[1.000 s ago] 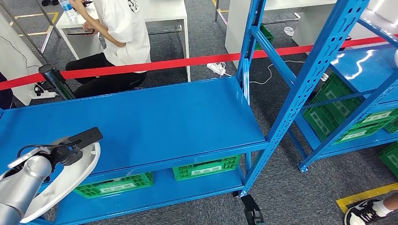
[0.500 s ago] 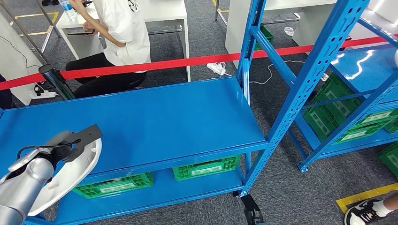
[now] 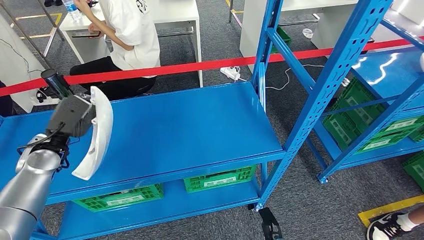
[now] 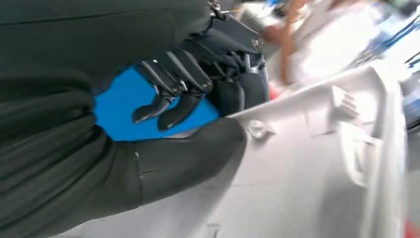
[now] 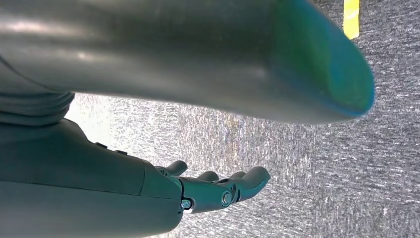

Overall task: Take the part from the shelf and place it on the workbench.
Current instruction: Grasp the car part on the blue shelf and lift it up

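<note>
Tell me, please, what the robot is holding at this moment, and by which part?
The left hand grips the white curved part near its upper end; the right hand holds nothing.

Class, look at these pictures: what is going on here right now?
The robot's left hand holds a curved white part above the blue shelf, not set down yet. In the left wrist view its fingers wrap the part's edge. The right hand hangs empty over the floor. A person sits behind the red barrier tape.
</note>
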Motion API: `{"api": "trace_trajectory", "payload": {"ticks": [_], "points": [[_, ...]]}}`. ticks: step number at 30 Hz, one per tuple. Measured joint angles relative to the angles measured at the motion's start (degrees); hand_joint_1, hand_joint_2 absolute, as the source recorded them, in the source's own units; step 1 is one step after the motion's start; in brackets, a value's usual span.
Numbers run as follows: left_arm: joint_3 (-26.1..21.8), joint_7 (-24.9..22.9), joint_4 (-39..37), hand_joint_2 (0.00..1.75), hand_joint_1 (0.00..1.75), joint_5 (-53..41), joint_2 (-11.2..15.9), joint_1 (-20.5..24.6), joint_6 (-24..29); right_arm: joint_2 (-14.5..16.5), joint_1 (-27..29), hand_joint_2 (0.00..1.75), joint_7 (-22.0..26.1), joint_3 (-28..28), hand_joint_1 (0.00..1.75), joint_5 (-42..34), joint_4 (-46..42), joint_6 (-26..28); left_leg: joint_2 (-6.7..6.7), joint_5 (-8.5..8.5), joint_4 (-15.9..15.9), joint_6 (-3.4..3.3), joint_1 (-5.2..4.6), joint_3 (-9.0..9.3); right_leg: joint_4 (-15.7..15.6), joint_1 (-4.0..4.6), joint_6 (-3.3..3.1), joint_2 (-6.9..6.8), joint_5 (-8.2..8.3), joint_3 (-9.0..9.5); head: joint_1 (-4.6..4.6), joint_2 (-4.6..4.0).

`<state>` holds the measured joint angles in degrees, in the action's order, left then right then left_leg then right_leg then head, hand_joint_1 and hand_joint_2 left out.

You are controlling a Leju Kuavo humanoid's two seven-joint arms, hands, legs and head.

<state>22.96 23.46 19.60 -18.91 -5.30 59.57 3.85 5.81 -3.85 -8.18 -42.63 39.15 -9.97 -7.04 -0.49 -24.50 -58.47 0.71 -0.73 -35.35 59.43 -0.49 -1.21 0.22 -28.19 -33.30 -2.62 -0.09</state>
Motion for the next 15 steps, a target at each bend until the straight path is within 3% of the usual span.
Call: {"api": "trace_trajectory", "payload": {"ticks": [3,9,15], "points": [[-3.2,3.6,3.9,1.75,1.75,8.8,-1.1,0.2,-1.4,0.0,0.1,0.0,0.0,-0.3,0.0,0.4,0.0,0.0,0.0,0.0,0.0,0.0,0.0,0.0,0.0,0.0,0.0,0.0,0.0,0.01,0.01,0.0],[-5.4,2.1,19.9,1.75,1.75,31.0,-0.4,-3.3,-3.6,0.0,0.6,0.0,-0.3,-0.4,0.0,1.6,0.0,0.0,0.05,-0.03,0.0,-0.03,0.0,-0.01,0.0,0.01,0.0,0.03,-0.01,0.0,0.0,0.0],[-4.9,2.0,30.2,1.75,1.75,37.9,2.0,-7.2,-2.8,0.0,0.8,0.0,-0.2,-0.5,0.0,2.0,0.0,0.2,0.06,-0.05,0.0,-0.06,0.0,-0.03,0.0,-0.01,0.01,0.01,-0.01,0.01,0.01,0.0]]}}
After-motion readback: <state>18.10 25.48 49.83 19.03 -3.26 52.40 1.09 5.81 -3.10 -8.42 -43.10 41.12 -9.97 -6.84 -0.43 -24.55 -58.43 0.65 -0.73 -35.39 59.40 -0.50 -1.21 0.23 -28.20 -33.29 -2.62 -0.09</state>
